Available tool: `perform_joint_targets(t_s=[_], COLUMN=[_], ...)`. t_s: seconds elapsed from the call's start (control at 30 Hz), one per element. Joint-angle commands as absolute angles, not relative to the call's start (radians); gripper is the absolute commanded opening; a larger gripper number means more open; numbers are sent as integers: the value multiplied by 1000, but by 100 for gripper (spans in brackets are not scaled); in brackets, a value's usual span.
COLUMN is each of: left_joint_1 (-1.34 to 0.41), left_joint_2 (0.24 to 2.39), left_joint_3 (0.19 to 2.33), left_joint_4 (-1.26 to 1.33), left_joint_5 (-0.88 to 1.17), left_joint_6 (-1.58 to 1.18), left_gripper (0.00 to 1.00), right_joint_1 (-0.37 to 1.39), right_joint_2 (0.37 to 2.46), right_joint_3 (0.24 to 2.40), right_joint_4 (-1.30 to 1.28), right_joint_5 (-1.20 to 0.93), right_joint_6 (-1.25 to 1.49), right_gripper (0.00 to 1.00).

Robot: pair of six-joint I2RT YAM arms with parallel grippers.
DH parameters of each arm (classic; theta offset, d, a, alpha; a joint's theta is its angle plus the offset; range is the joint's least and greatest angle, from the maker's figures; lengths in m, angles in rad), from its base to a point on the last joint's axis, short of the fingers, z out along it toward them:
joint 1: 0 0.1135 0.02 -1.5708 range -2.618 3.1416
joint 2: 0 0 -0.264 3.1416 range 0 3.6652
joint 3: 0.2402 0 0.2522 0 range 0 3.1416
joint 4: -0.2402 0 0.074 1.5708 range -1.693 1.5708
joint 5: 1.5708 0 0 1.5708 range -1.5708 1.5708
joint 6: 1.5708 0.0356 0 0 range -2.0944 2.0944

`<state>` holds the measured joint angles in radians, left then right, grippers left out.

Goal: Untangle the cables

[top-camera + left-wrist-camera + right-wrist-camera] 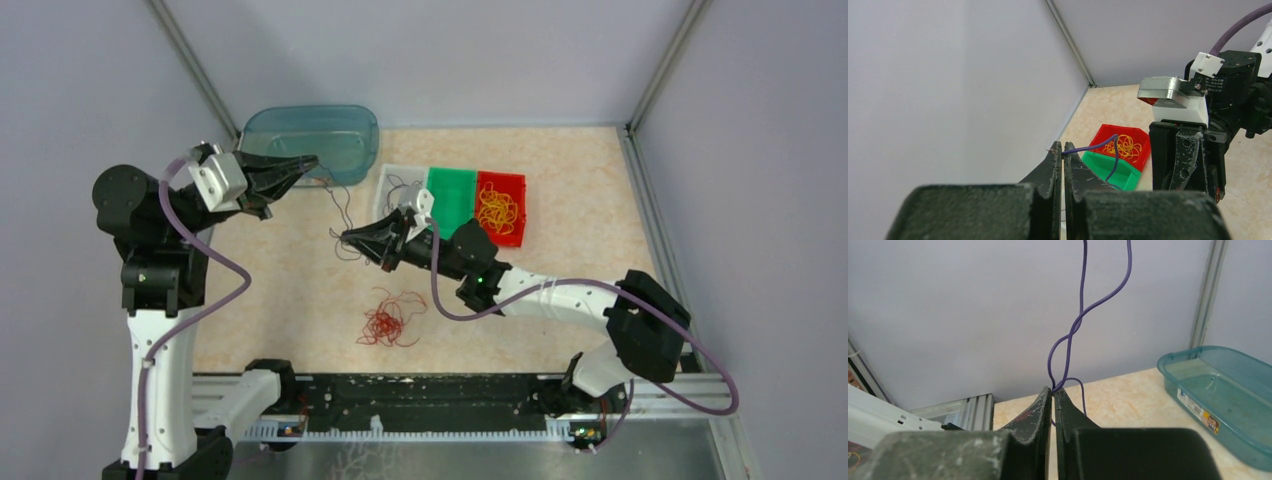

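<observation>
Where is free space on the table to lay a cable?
Bare tabletop right of the red bin, and between left arm and red cable tangle. Crowded by the white bin, where left gripper and right gripper pinch a purple cable.

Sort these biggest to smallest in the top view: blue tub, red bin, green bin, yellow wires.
1. Blue tub.
2. Red bin and green bin look about alike; the right arm hides part of the green one.
3. Yellow wires, sitting inside the red bin.

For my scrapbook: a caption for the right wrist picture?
Right claw pinching a thin purple wire, teal tub nearby.
</observation>
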<state>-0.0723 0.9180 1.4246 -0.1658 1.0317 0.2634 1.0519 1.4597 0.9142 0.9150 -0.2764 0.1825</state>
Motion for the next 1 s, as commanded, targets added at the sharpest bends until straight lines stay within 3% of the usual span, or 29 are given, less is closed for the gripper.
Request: perform_joint_targets(t_s=[0.0, 0.53, 0.6, 0.63, 0.67, 0.77, 0.9, 0.97], left_joint_1=[-75, -75, -76, -76, -76, -75, -76, -75], left_joint_2=[916, 950, 959, 968, 977, 1003, 1061, 1064], left_joint_3=[1405, 1430, 1431, 1432, 1431, 1405, 1451, 1442], left_joint_4=[-199, -238, -279, -316, -362, -491, -782, -830], left_joint_5=[1044, 1061, 1081, 1096, 1115, 1076, 1000, 971], left_joint_6=[246, 197, 201, 212, 241, 359, 583, 618], left_gripper=[3, 5, 18, 34, 42, 63, 74, 75], right_joint_1=[1055, 1013, 996, 980, 965, 925, 865, 839], right_joint_2=[1419, 1436, 1445, 1453, 1463, 1491, 1532, 1547], right_joint_3=[966, 982, 1008, 1023, 1040, 1093, 1133, 1139], right_joint_4=[910, 917, 891, 881, 867, 807, 760, 750], right_joint_5=[-229, -128, -94, -86, -69, 11, 63, 75], right_joint_6=[158, 252, 267, 282, 288, 282, 222, 176], right_gripper=[0, 0, 0, 0, 0, 0, 0, 0])
